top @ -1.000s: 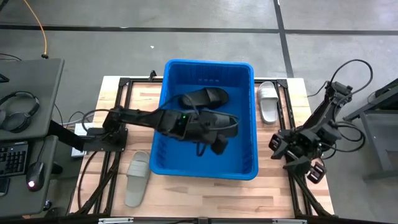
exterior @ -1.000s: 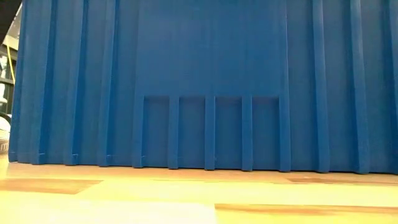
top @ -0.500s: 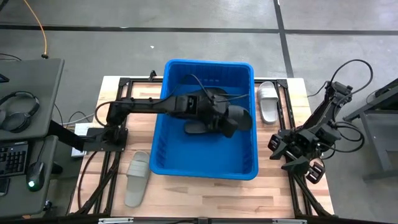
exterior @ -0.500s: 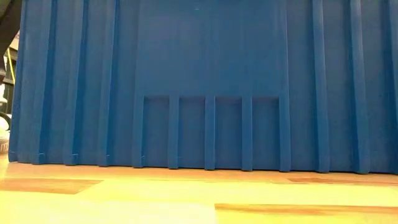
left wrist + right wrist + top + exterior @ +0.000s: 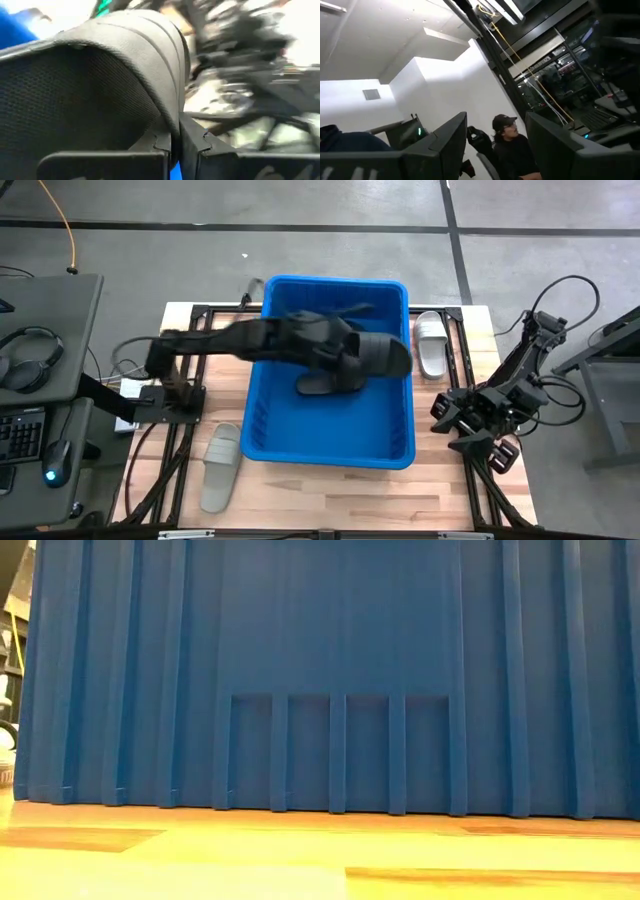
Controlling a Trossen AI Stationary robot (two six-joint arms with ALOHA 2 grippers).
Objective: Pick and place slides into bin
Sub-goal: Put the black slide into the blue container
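Observation:
The blue bin (image 5: 330,428) stands mid-table, and its ribbed wall (image 5: 330,640) fills the low view. My left gripper (image 5: 355,358) reaches over the bin's middle, shut on a black slide (image 5: 388,357). A second black slide (image 5: 322,385) lies on the bin's floor. A white slide (image 5: 432,343) lies on the table right of the bin, and a grey slide (image 5: 220,467) lies at the bin's near left. My right gripper (image 5: 462,425) waits at the table's right edge, open, holding nothing (image 5: 495,150). My left gripper (image 5: 179,142) pinches the edge of the black slide's wide ribbed strap (image 5: 172,122) between its two fingers. The fingers come from the table's left, slanting a little down. The slide is lifted clear above the bin's inside, touching neither floor nor rim.
A side desk left of the table holds headphones (image 5: 28,358), a keyboard and a mouse (image 5: 52,473). Bare wooden table (image 5: 330,495) runs along the near edge in front of the bin. A seated person (image 5: 512,145) shows in the room beyond.
My left gripper, shut the whole time, has swung from the bin's near part toward its middle and risen, tipping partway up toward level. The black slide has gone with it, lifted higher above the bin's floor.

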